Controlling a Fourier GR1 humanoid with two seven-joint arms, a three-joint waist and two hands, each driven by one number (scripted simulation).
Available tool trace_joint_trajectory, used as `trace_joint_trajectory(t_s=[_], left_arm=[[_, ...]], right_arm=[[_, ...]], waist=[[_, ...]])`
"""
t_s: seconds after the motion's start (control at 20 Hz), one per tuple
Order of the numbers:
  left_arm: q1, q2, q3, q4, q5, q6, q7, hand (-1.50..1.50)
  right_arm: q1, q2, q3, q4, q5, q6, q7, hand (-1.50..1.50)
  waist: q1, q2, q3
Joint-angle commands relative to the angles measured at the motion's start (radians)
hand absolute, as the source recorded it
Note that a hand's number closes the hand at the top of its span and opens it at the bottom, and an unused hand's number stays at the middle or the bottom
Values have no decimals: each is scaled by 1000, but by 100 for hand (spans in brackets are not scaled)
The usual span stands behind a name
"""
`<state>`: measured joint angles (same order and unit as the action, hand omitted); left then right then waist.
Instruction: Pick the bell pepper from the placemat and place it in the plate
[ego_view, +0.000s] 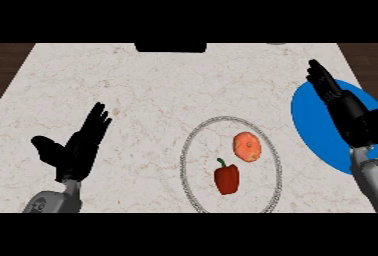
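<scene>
Near left, the left hand (77, 150) rests open, fingers spread. The bell pepper (227, 178) lies in the plate (183, 159), just nearer than an orange fruit (249, 146) and apart from both hands. The right hand (347, 112), fingers straight, hangs above the blue placemat (310, 126).

Counter (148, 85) bare from 9 round to 12 o'clock of plate (184, 150): wide passage. In plate, bell pepper (227, 179) near centre, orange fruit (249, 146) at 1, narrow gap between; 9 o'clock half free. Right hand (336, 100) over placemat (314, 125) blocks 3. Left hand (77, 147) at 9, well apart. Dark block (170, 47) at far 12.
</scene>
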<state>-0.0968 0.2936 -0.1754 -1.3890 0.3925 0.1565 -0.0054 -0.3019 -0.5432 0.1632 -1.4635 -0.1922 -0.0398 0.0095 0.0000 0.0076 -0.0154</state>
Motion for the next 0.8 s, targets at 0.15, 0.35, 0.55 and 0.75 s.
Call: trace_joint_trajectory(t_s=[0.15,0.35,0.55,0.75], left_arm=[[21,18,-19,41,-60,40,110,0],[69,-16,-64,38,-58,42,130,0],[103,-9,-63,4,-58,30,123,0],[54,-8,-54,-49,-70,25,229,0]], right_arm=[[-84,35,-69,-118,-30,-17,37,150],[-14,-86,-55,-32,307,-239,22,150],[154,174,-71,-96,261,-437,-165,-150],[306,164,-67,-261,228,-340,-241,-150]], waist=[[-3,-9,15],[-23,-10,13],[-12,-10,17],[-8,-10,16]])
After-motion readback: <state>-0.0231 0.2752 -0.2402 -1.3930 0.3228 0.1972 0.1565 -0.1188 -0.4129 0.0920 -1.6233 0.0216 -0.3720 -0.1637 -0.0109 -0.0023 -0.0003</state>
